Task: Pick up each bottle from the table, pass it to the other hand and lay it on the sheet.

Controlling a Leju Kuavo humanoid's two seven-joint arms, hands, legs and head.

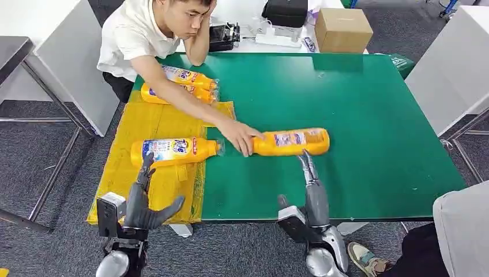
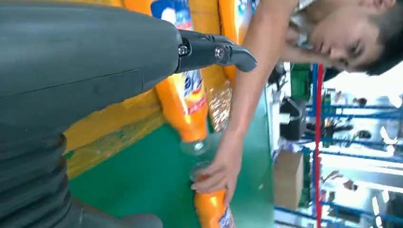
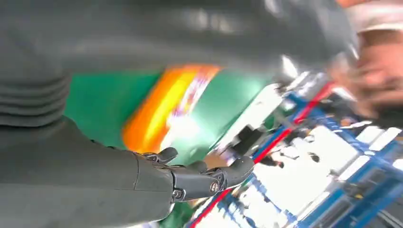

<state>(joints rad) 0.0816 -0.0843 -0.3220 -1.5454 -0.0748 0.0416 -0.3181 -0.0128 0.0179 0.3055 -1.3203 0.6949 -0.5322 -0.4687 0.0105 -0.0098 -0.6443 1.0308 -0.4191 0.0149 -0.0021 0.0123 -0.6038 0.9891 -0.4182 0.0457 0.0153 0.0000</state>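
Blue-and-white label on the nearest bottle lying on the yellow sheet: lettering too small to read surely. Other labels likewise illegible.

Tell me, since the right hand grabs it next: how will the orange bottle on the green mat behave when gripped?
The orange bottle lies on its side, so a nudge could roll it. Its glossy plastic may slip in the right hand. A person's hand rests at its neck, perhaps steadying it.
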